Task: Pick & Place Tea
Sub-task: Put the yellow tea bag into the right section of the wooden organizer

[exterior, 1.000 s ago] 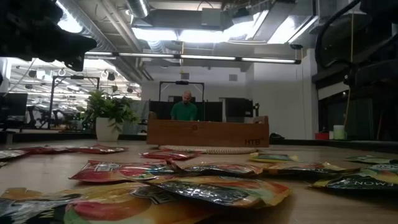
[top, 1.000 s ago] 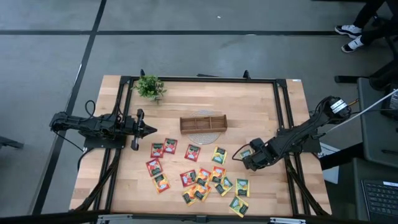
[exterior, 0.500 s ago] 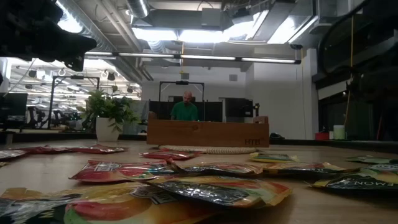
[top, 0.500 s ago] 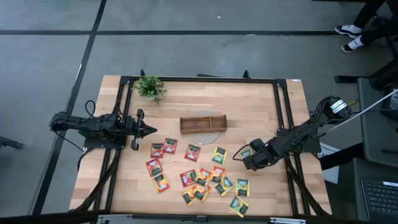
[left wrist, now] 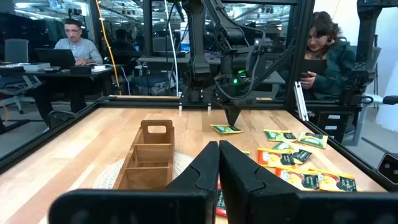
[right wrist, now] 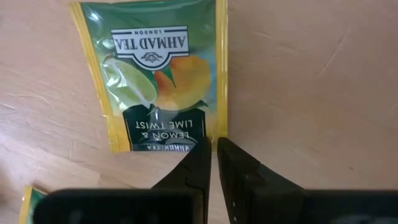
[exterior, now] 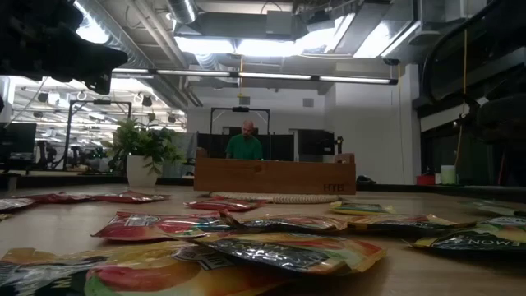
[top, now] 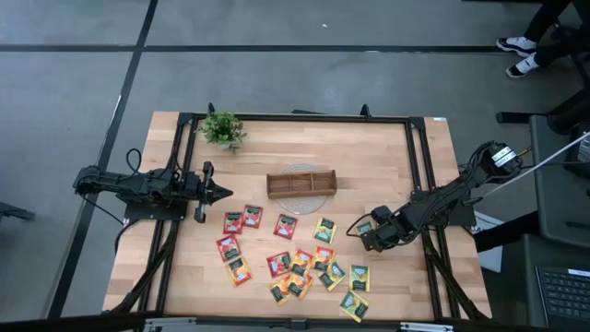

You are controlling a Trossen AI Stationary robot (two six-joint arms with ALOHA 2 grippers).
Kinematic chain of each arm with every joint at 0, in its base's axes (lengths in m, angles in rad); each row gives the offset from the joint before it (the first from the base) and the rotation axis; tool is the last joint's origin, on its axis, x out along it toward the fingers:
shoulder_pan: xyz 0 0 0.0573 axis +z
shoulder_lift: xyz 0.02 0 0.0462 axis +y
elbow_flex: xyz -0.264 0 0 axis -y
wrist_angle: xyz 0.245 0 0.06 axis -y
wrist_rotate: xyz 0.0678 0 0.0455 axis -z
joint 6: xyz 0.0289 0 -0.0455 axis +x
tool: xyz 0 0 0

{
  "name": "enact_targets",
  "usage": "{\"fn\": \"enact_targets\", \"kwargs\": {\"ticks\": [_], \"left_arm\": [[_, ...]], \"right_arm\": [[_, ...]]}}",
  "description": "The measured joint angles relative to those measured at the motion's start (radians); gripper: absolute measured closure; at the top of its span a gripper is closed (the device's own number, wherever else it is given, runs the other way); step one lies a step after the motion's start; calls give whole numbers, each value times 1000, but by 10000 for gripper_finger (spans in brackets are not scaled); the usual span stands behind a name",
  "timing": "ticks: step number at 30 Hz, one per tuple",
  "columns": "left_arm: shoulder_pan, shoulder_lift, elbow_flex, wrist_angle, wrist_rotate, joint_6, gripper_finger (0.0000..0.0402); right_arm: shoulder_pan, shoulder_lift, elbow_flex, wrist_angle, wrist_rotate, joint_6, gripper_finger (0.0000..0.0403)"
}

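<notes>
Lemon and lime tea sachet [right wrist: 163, 81], yellow-green foil, citrus picture, dark label panel, flat on desk [right wrist: 298, 81], right gripper [right wrist: 208, 163] at its near corner, jaws nearly together, not clamped, left gripper [left wrist: 219, 163] jaws together, near wooden tray [left wrist: 149, 155]

The high view looks straight down on the whole table [top: 387, 157] from well above. The low view sits at table-top height, very close to the nearest sachets [exterior: 288, 251], facing level across to the wooden tray [exterior: 275, 175] and the room behind. The left wrist view looks along the table over that same tray — also seen from above. The right wrist view points down, very near one sachet [right wrist: 158, 81].
</notes>
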State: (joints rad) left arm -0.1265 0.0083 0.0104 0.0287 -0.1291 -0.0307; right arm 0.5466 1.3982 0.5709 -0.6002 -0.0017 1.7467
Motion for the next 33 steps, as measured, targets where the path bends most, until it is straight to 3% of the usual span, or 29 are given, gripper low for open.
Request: {"fn": "enact_targets", "kwargs": {"ticks": [20,23,33], "left_arm": [[0,0,0,21,-10,34,394],[0,1,0,164,-17,33,395],[0,0,0,738,-58,-194,392]], "right_arm": [[-1,2,-2,0,-12,-53,367],[-1,2,-2,0,-13,-53,367],[-1,2,-2,0,-15,-53,367]]}}
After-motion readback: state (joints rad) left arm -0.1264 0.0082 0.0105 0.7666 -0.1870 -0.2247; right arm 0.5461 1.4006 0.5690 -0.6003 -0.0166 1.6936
